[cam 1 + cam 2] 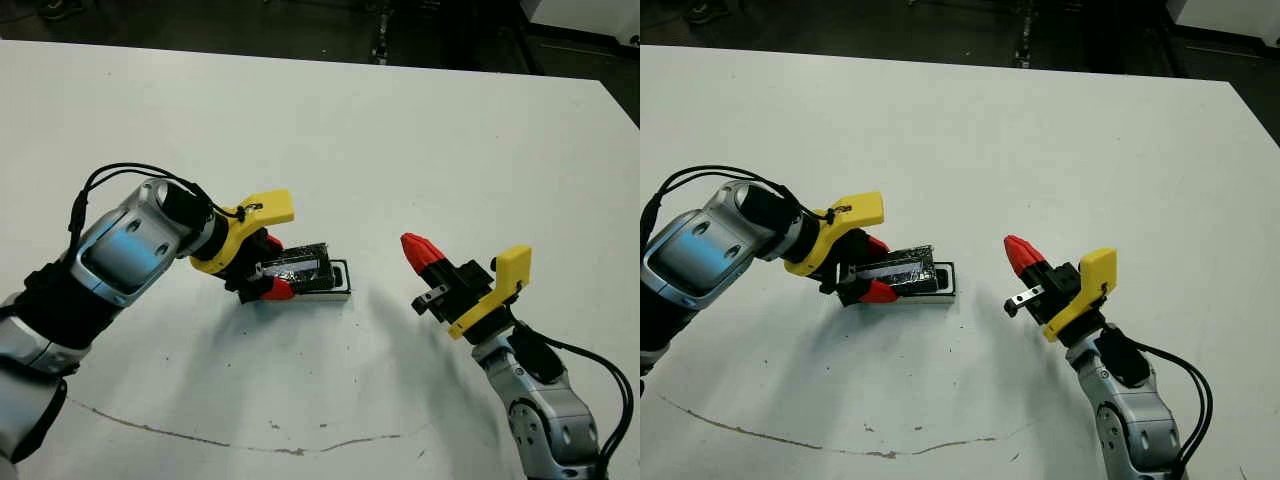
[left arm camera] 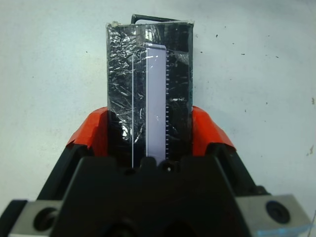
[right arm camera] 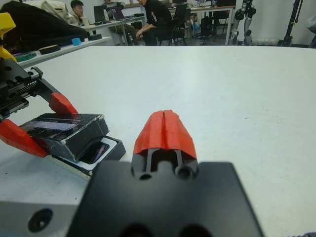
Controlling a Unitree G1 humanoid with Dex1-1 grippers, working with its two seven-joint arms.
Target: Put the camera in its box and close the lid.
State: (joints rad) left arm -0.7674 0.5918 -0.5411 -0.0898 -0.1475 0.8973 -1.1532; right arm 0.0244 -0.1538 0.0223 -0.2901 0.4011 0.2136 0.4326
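Two tools share the white desk (image 1: 420, 140) in the head views: the left tool (image 1: 268, 268) is clamped on the speckled lid (image 1: 297, 266), held tilted over the box (image 1: 340, 287), whose interior it mostly hides, while the right tool (image 1: 420, 255) hangs well apart, fingers pressed together. Left wrist view: red fingers (image 2: 94, 136) flank the lid's sides, box cut off behind. Right wrist view: a glossy bit of the camera (image 3: 95, 153) shows in the box beneath the lid.
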